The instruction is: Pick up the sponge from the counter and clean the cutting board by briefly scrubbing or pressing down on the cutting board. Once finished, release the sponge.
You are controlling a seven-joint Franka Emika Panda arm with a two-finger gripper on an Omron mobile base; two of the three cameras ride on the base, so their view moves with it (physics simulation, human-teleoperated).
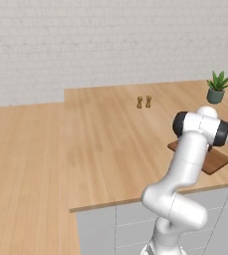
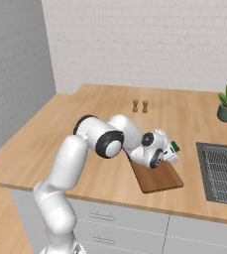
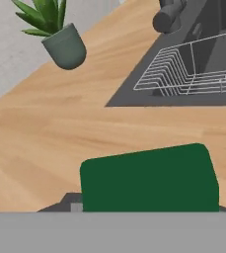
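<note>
Sponge [image 3: 149,178] first: in the hand view we see its dark green face right in front of the camera, pressed up between the gripper's tips, so we read the jaws as clamped on it. In the right base view we find the gripper [image 2: 173,149] at the end of the folded white arm, with a small patch of green showing at its tip, held up off the wood just above the far right corner of the cutting board [image 2: 157,177]. That dark reddish-brown board lies flat on the counter [image 2: 85,124], near its front edge, and the wrist hangs over the board's far end. From the left base view we catch the board [image 1: 216,160] as a brown strip poking out behind the arm's elbow, while the hand itself is hidden there by the arm. Beyond the sponge, in the hand view, light wood runs out to a dark sink [image 3: 183,99] holding a white wire rack [image 3: 188,71], with a dark faucet base at its far rim. A potted plant [image 3: 60,39] in a grey-green pot stands well apart, toward the wall. Two small wooden shakers [image 2: 140,106] stand side by side farther back on the counter, well away from the board.
</note>
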